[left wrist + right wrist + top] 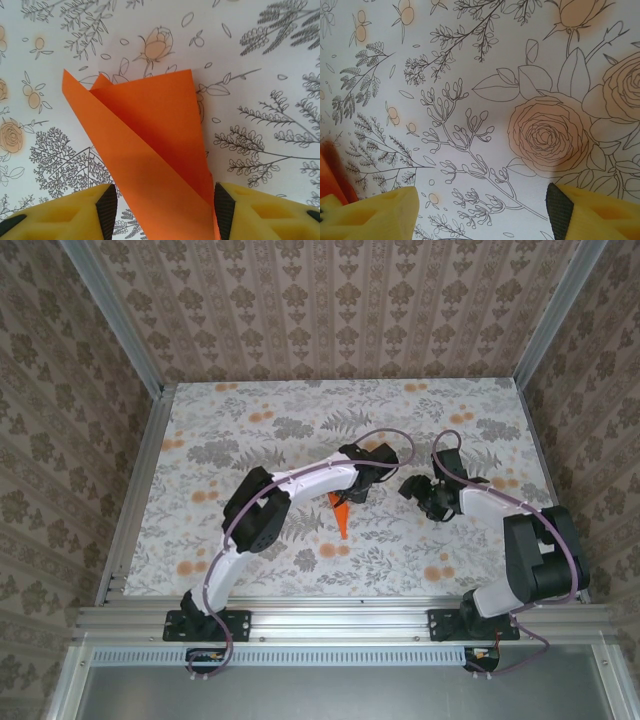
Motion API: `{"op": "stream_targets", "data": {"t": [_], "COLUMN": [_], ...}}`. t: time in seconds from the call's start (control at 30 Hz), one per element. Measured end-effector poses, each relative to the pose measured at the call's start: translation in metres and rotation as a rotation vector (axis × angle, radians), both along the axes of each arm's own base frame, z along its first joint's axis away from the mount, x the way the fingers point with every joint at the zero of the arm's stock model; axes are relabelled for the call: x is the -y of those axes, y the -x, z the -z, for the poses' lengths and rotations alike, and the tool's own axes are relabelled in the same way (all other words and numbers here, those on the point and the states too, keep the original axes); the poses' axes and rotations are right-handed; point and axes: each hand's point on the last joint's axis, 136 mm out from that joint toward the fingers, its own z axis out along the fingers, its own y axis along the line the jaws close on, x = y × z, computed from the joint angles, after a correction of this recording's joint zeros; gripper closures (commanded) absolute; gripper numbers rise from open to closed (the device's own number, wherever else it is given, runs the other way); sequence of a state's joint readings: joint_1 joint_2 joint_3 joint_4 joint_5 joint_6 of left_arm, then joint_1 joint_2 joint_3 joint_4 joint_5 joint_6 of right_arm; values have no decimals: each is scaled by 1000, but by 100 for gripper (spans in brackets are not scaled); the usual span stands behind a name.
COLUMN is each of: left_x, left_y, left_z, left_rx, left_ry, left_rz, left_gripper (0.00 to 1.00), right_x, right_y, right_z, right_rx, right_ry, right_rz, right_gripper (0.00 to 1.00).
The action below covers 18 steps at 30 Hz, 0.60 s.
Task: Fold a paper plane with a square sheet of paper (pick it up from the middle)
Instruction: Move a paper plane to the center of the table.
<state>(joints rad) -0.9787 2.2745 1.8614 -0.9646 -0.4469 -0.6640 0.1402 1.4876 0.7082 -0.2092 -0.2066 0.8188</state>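
Observation:
The square sheet of paper, bright orange, lies on the table folded into a slim pointed paper plane [341, 517] with its nose toward the arms' bases. In the left wrist view the paper plane [150, 135] shows overlapping flaps that widen away from the camera. My left gripper [165, 200] stands open astride its narrow part. The right pad [223, 210] is at the paper's edge, and the left pad [107, 210] is apart from it with table showing between. My right gripper [482, 200] is open over bare table, right of the plane. An orange corner of paper [330, 170] shows at the left edge of that view.
The table [450, 420] has a white cloth printed with grey foliage and pale orange flowers. Aluminium rails [130, 500] frame it, and patterned walls stand on three sides. The left gripper [357, 488] and right gripper [420, 492] hang close together near the table's centre.

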Motion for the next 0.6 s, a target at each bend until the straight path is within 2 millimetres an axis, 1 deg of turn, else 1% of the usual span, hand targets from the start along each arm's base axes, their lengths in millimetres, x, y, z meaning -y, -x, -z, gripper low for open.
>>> {"op": "stream_targets", "data": {"t": [0.1, 0.2, 0.43, 0.57, 0.6], "left_x": [-1, -3, -5, -8, -10], "left_y": [0, 0, 1, 1, 1], "left_z": [2, 2, 2, 4, 4], "left_rx": [-10, -13, -19, -20, -20], "left_ry": [-23, -35, -44, -42, -40], "left_rz": [3, 6, 11, 7, 2], "left_gripper": [45, 51, 74, 91, 93], "right_x": [1, 1, 0, 0, 0], "right_y": [0, 0, 0, 0, 0], "right_z": [0, -1, -2, -2, -2], "right_rx": [2, 6, 5, 3, 3], "right_ry": [-3, -4, -12, -15, -16], "right_rz": [2, 5, 5, 11, 11], "right_gripper": [30, 30, 30, 30, 30]}}
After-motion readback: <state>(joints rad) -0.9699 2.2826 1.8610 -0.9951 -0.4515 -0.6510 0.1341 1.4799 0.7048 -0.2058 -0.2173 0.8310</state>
